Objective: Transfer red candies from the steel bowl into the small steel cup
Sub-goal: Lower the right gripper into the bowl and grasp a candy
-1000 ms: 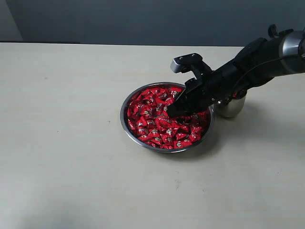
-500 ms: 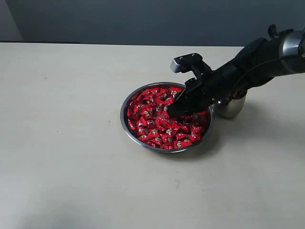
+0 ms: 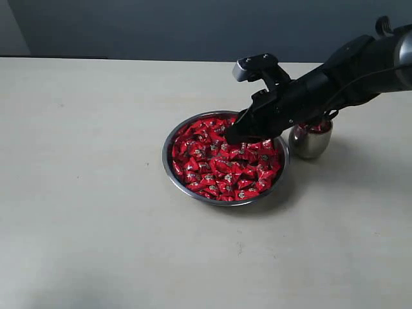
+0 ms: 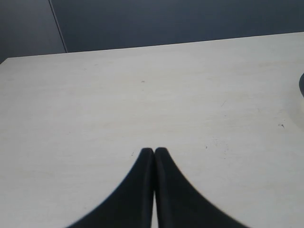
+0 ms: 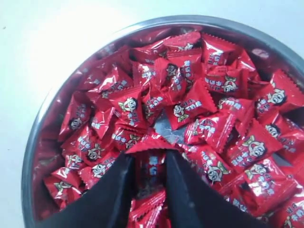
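The pale cream, matte table (image 3: 96, 244) fills the near part of the exterior view, bare and lightly scuffed toward its near edge. In the left wrist view the left claw (image 4: 154, 152), two black tapered fingers, hangs over bare table top. Its tips are pressed together with nothing between them.

Farther in, about midway between the near and far edges and somewhat toward the right edge, stands the wide, shallow, shiny grey steel bowl (image 3: 168, 168). It is heaped with small glossy red candies (image 3: 212, 170), each wrapper bearing a pale printed mark. The black right claw (image 3: 233, 136) reaches in from the table's right side, over the far-right part of the pile. The right wrist view shows its jaws a narrow way apart and clamped on one red-wrapped candy (image 5: 151, 164), whose crimped end sticks out past the fingertips (image 5: 124, 164). A small patch of bare steel shows in the pile just beyond it.

Just beside the bowl, toward the right edge and slightly nearer the far edge, stands the small rounded steel cup (image 3: 310, 145), partly covered by the arm. Red wrappers show at its mouth. Whether cup and bowl touch cannot be told.

Beyond the far edge rises a dark blue-grey wall (image 3: 129, 26), with a lighter grey panel (image 3: 9, 29) at the far-left corner.
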`<action>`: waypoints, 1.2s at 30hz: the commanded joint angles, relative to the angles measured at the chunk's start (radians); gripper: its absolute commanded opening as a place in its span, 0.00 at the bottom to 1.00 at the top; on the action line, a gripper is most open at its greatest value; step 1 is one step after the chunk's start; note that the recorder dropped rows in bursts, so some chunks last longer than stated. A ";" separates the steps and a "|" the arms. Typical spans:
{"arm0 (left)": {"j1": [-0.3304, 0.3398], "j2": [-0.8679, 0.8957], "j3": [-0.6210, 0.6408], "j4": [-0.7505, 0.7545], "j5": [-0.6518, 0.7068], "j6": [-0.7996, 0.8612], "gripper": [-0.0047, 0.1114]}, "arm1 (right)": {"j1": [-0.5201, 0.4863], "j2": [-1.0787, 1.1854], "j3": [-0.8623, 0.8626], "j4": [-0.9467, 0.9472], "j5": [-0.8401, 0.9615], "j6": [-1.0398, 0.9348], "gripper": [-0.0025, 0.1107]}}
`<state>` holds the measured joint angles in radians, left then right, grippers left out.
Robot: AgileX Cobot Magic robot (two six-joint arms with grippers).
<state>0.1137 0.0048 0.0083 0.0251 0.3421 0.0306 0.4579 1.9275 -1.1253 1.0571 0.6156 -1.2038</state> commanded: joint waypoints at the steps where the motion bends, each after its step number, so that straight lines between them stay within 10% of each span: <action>1: -0.005 -0.005 -0.008 0.002 -0.005 -0.001 0.04 | 0.001 -0.005 0.002 0.002 0.010 0.001 0.43; 9: -0.005 -0.005 -0.008 0.002 -0.005 -0.001 0.04 | 0.001 -0.005 0.002 0.000 0.008 0.001 0.14; 15: -0.005 -0.005 -0.008 0.002 -0.005 -0.001 0.04 | 0.036 0.004 0.002 0.002 -0.090 0.014 0.40; 30: -0.005 -0.005 -0.008 0.002 -0.005 -0.001 0.04 | 0.073 0.188 -0.168 -0.184 -0.157 0.395 0.40; 36: -0.005 -0.005 -0.008 0.002 -0.005 -0.001 0.04 | 0.073 0.199 -0.176 -0.151 -0.159 0.393 0.09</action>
<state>0.1137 0.0048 0.0083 0.0251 0.3421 0.0306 0.5305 2.1243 -1.2936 0.8982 0.4653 -0.8089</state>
